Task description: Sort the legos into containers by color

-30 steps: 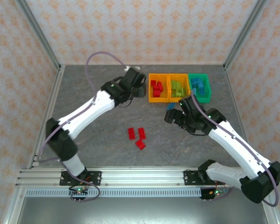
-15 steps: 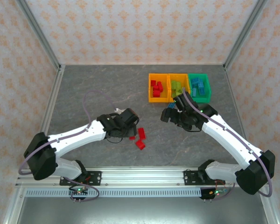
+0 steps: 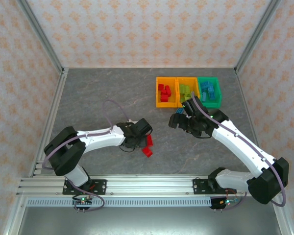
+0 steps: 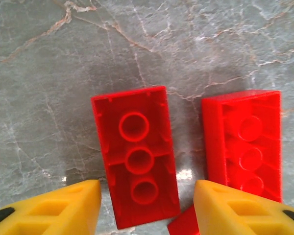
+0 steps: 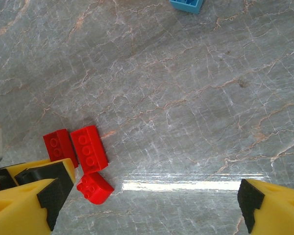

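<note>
Now that your left gripper (image 4: 147, 210) has dropped from beside the bins to mid-table, item 1 is the upturned red brick (image 4: 137, 166). It lies flat on the grey marbled table (image 3: 98, 98), hollow underside up, with 3 round tubes showing. The yellow fingers (image 4: 63, 208) stand parted on either side of its near end, with a sliver of table showing on each side, so nothing is gripped yet. Judgement: the next red pick is lined up.

Item 2: second red brick (image 4: 245, 147), same size, parallel and just beside item 1. The other finger overlaps its near end in the wrist view and could catch it on closing.

Item 3: small red brick (image 5: 94, 187), shorter, at the foot of the pair. You cannot tell whether it touches them.

Item 4: blue brick (image 5: 187, 5), alone on the table near the bins. Your right gripper (image 5: 147, 205) has shifted slightly and hovers near it, jaws spread wide, holding nothing.

Item 5: 3 bins in a row at the far side, right of centre: orange bin of reds (image 3: 158, 93), orange bin of greens (image 3: 188, 79), green bin of blues (image 3: 219, 93). 4 loose bricks remain.
</note>
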Controlling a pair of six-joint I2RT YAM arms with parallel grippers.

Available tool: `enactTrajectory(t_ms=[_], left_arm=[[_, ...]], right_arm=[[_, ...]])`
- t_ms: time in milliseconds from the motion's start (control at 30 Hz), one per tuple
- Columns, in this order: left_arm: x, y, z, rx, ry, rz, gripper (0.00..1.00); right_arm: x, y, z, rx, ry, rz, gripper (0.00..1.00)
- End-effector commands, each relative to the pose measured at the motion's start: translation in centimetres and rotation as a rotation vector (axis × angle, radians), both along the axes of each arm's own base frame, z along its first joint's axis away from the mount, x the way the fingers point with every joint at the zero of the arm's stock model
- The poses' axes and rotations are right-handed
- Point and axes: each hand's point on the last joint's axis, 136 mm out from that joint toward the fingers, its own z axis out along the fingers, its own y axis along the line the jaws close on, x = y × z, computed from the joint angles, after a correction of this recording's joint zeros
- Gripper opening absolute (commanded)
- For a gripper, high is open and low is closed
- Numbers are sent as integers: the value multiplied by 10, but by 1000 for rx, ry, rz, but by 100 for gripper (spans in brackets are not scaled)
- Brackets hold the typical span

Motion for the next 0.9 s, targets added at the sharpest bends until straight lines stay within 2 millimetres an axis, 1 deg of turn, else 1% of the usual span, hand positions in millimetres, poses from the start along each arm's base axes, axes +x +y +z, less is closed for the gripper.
enactTrajectory(t_ms=[0,100,200,233,300,400,433,500,567,667,733,833,867], left_arm=[[10,12,-3,47,-41,20,50],[7,18,-16,56,-20,27,45],[6,19,-22,57,-15,26,36],[5,19,-23,57,-14,24,33],[6,18,-20,49,-18,20,30],[10,16,-8,20,-42,21,26],[13,15,1,10,-59,19,24],[24,10,29,-10,-124,-5,23],[42,-2,67,-32,-217,-48,22],[75,-22,116,-38,-346,-93,21],[99,-37,135,-40,-407,-115,21],[144,-57,155,-14,-484,-126,20],[161,-63,157,2,-498,-137,20]], right_arm=[[-3,0,10,9,-19,8,94],[-6,4,10,30,-7,27,94],[-15,32,15,163,18,145,94],[-19,41,15,206,33,179,94],[-29,51,13,253,76,236,93],[-43,54,8,264,139,285,92],[-44,52,8,256,140,280,92],[-41,47,13,250,111,252,92],[-36,44,25,260,46,224,93],[-30,37,37,268,-39,182,93],[-28,27,40,251,-79,135,93],[-30,14,44,248,-117,69,94],[-33,10,45,243,-125,56,94]])
